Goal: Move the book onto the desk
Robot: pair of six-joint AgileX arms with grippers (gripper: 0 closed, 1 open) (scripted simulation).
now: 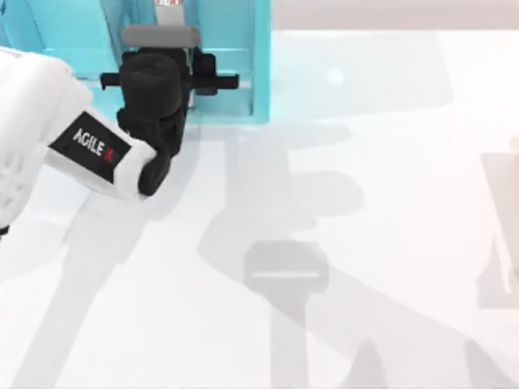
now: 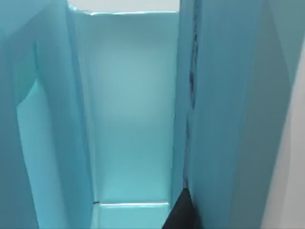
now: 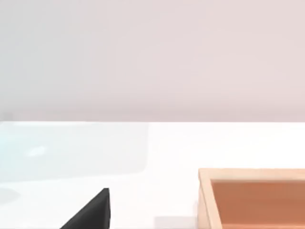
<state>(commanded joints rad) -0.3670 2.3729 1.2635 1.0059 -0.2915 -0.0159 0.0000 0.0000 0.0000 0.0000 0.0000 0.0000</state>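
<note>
left gripper (image 1: 174, 49) reaches into the teal shelf unit (image 1: 243, 57) at the desk's (image 1: 340, 243) far left; whether its fingers are spread or pinching, i cannot tell. wrist view: teal panels, one black fingertip (image 2: 181, 214). book placement unclear among the teal.

The left arm reached in from the left edge of the desk (image 1: 389, 203) toward its far edge, its white forearm angled down and to the right and ending in a black wrist. The left gripper (image 1: 188, 71) sat at the far edge, pointing away from the near edge. In the left wrist view, one dark fingertip (image 2: 181, 212) of that gripper was visible. In the right wrist view, one dark fingertip (image 3: 93, 212) of the right gripper hung above the desk.
</note>
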